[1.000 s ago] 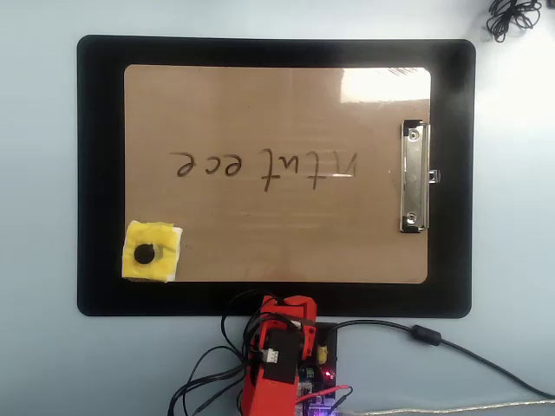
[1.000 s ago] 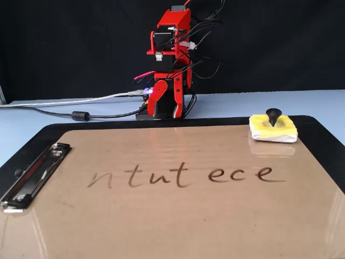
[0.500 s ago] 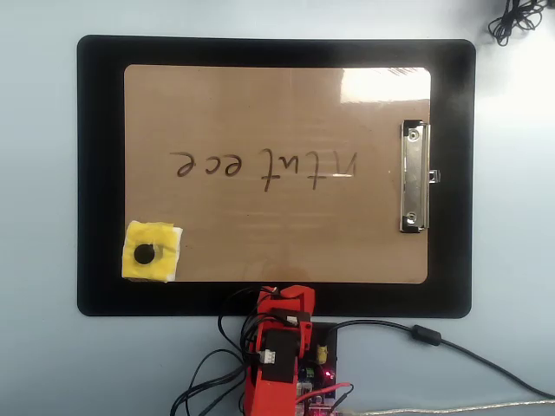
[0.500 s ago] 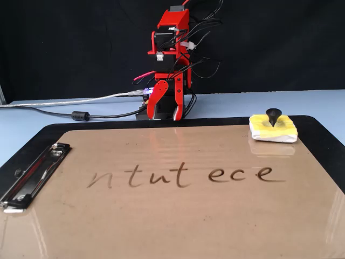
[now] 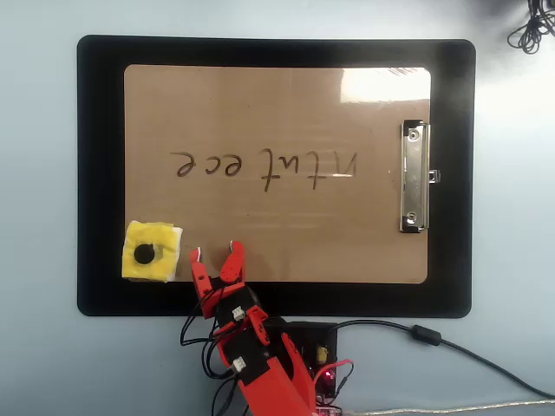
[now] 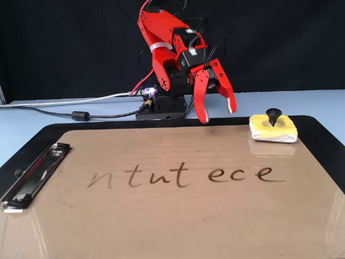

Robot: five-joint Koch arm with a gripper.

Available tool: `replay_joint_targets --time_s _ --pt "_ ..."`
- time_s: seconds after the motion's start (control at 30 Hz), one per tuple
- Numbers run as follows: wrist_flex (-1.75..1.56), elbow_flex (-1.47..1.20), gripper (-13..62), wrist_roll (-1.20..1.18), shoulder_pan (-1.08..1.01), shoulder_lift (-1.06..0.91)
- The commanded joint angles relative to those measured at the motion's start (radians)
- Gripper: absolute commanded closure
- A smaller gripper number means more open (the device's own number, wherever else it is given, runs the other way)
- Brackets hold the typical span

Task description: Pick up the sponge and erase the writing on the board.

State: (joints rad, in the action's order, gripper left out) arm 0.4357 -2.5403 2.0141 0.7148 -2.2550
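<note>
Board (image 6: 161, 216): tan clipboard lying flat on black mat (image 6: 318, 140); silver clip (image 6: 32, 172) at its left edge in the fixed view. Writing (image 6: 186, 175): one cursive line across the board's middle, intact. Sponge (image 6: 273, 128): yellow, black knob on top, resting on the board's far right corner in the fixed view. Gripper (image 6: 218, 114): red, jaws spread, empty, tips above the board's far edge, just beside the sponge, not touching. Cables (image 6: 81, 108) behind.
</note>
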Motion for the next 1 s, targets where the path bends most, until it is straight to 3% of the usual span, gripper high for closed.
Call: replay_joint_targets --time_s 0.0,0.23,0.57,0.97 --pt "-0.267 0.005 15.7 0.031 0.034 0.034" --pt "-0.604 0.026 15.5 0.026 0.098 0.198" --pt "-0.611 0.107 15.4 0.025 0.262 0.222" --pt "-0.629 0.282 15.7 0.015 0.348 0.48"
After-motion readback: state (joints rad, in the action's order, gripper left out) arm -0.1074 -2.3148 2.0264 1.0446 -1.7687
